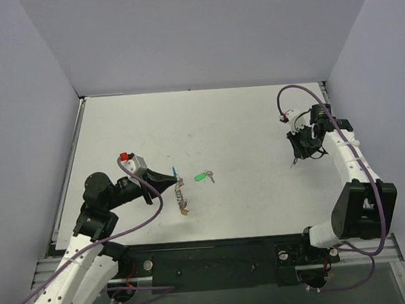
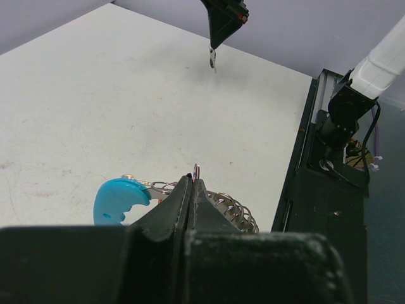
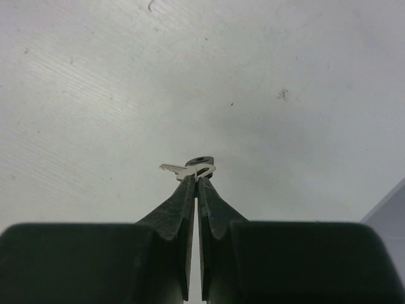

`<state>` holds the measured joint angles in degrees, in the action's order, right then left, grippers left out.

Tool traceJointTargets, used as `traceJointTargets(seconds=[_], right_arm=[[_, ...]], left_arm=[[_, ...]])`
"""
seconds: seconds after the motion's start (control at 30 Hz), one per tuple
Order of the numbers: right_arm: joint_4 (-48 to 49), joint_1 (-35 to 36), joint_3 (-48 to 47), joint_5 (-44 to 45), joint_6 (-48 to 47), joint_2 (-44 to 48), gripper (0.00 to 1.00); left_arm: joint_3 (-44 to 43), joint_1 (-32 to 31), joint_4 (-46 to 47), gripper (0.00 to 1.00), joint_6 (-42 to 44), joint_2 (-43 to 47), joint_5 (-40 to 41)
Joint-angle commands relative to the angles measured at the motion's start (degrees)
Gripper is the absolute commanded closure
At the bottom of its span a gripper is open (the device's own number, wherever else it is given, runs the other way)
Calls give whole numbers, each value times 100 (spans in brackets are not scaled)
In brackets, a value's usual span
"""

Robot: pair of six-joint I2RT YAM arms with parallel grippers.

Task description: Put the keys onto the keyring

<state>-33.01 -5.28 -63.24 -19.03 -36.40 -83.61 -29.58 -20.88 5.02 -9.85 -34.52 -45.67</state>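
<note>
White table (image 1: 256, 120), left gripper (image 2: 194, 183) is pinching the keyring (image 2: 231, 206) steady while right gripper (image 3: 197, 180) is clamping a key (image 3: 183, 169) for threading

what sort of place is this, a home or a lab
Most likely a robotics lab cell: a white table boxed in by plain panels, with the left arm and right arm bolted to a rail.

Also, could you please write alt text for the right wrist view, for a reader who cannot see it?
The right gripper is shut on a tiny silver metal key with a dark tag, pinched at its black fingertips with the toothed blade pointing left. Behind it is the scuffed white table.
</note>
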Motion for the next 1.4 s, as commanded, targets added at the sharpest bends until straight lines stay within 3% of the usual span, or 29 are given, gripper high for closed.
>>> traceJointTargets(seconds=[0.0,0.2,0.43,0.6,0.83,1.07,1.37], right_arm=[[-591,18,-74,-715,-244,608,100],[-1355,62,-547,-1664,-613,1057,100],[-2910,80,-1769,-2323,-1395,856,100],[-3264,97,-2227,-2922,-1817,803,100],[-4150,378,-2798,-3880,-3493,750,100],[-4187,1440,-3150,-4328,-4235,1180,100],[-3546,3181,-2571,-3864,-3901,1470,100]], left_arm=[[-39,32,439,100,53,113,-74],[49,14,562,100,36,148,-21],[321,-91,1080,100,-26,95,67],[480,-197,1467,100,-44,358,506],[462,-223,1581,100,-193,798,841],[155,-354,2029,100,-316,518,691],[-109,-1005,2714,100,799,-387,165]])
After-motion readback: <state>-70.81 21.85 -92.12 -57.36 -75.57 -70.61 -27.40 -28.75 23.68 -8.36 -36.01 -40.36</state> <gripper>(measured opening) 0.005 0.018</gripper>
